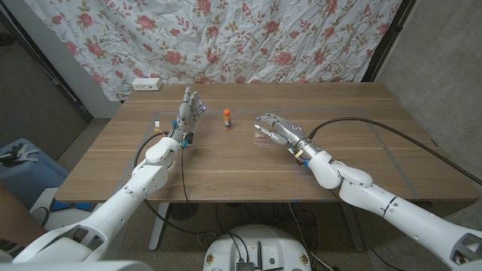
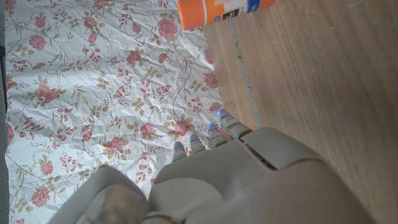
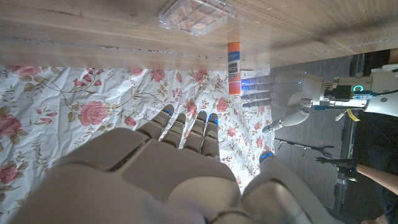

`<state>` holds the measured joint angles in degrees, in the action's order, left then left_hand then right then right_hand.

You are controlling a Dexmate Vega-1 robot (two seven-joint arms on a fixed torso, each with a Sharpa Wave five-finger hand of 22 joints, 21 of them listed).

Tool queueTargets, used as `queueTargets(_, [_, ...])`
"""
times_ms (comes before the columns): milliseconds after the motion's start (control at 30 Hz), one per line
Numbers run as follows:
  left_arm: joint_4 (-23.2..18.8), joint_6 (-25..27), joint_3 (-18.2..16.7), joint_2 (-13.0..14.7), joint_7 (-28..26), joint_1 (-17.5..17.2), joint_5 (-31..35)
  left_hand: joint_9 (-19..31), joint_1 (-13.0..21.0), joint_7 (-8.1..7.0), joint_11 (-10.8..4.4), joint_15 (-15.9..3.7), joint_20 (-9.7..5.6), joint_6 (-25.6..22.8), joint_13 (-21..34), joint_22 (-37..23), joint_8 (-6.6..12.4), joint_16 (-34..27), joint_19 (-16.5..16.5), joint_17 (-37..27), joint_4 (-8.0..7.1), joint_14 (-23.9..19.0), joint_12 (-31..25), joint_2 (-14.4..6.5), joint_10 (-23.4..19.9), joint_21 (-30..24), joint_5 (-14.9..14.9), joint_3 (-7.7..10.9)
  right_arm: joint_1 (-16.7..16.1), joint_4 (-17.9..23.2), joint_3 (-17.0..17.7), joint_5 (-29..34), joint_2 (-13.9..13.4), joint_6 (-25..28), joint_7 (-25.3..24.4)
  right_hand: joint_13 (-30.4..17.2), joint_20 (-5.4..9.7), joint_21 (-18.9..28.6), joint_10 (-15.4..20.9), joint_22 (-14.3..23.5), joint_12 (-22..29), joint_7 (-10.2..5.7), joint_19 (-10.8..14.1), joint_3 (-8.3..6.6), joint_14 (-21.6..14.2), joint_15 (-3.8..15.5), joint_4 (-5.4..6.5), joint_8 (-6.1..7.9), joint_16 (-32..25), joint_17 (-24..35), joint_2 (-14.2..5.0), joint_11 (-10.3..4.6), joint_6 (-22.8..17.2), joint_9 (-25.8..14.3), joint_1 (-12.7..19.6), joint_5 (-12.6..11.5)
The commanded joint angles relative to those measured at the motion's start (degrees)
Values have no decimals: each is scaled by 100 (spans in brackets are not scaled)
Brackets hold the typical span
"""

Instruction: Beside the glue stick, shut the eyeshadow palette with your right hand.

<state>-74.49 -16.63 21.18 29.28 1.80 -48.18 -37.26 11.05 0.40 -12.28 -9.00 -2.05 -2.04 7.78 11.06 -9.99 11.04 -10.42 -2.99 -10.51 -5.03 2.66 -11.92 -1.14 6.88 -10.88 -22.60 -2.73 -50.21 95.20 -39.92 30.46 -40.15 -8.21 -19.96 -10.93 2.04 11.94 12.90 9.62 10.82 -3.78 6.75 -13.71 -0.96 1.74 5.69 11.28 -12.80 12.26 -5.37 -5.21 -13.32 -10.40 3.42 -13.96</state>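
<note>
The eyeshadow palette (image 1: 261, 139), a small clear case with pinkish pans (image 3: 198, 14), lies low and flat on the wooden table; whether its lid is fully down I cannot tell. The orange-capped glue stick (image 1: 227, 118) stands upright just to its left, and appears too in the wrist views (image 3: 233, 59) (image 2: 217, 9). My right hand (image 1: 277, 128) hovers just beyond and to the right of the palette, fingers spread, holding nothing (image 3: 174, 168). My left hand (image 1: 190, 109) hovers edge-on above the table left of the glue stick, fingers straight and apart, empty (image 2: 217, 180).
A white power strip (image 1: 146, 83) lies at the table's back left edge. A floral cloth (image 1: 263, 38) hangs behind the table. A black cable (image 1: 376, 124) arcs over the table's right side. A blue bin (image 1: 22, 158) stands on the floor at left.
</note>
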Motion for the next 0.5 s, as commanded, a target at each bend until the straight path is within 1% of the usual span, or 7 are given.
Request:
queueTargets(33, [3,-3,0,-3,-4,1,2,20,48,-31,-53,-407,-49,3,20,-25,33,-44,-46,-20,-17,51,-29,28,2,-38,-15,42,42,-168,178,-384,227,-8,-121,1,34,34,32,-3,38,-11,63,-33,-38,186,3,24,-37,2,-121,44,-48,-9,56,13])
queueTargets(200, [2,-3,0,-3,-5,1,2,20,48,-31,-50,-409,-50,4,20,-25,33,-44,-49,-20,-16,51,-28,28,3,-39,-16,43,47,-206,237,-542,313,79,-159,1,14,41,53,-4,44,-9,128,-42,-61,182,1,23,-42,3,-118,61,-57,-9,52,20])
queueTargets(300, [3,-4,0,-3,-4,1,2,20,48,-31,-50,-411,-49,3,20,-25,33,-45,-45,-20,-17,48,-30,29,0,-38,-16,43,75,-178,266,-638,316,187,-64,1,-3,44,67,-4,48,-5,165,-51,-78,181,0,24,-46,4,-123,79,-67,-9,53,23])
queueTargets(433, [2,-4,0,-2,-4,0,1,20,47,-31,-53,-411,-51,3,20,-25,33,-45,-46,-20,-17,48,-29,29,2,-38,-15,43,87,-198,323,-775,346,254,-77,1,-60,43,67,-4,46,-4,196,-59,-97,150,1,22,-51,5,-126,77,-69,-9,49,27])
queueTargets(500, [1,-3,-1,-1,-3,0,0,20,47,-31,-56,-412,-45,4,20,-25,33,-45,-46,-20,-17,48,-30,29,-1,-38,-15,43,116,-217,343,-890,354,292,6,0,-80,44,67,-4,45,-4,218,-62,-122,147,2,22,-60,7,-125,79,-74,-8,45,29])
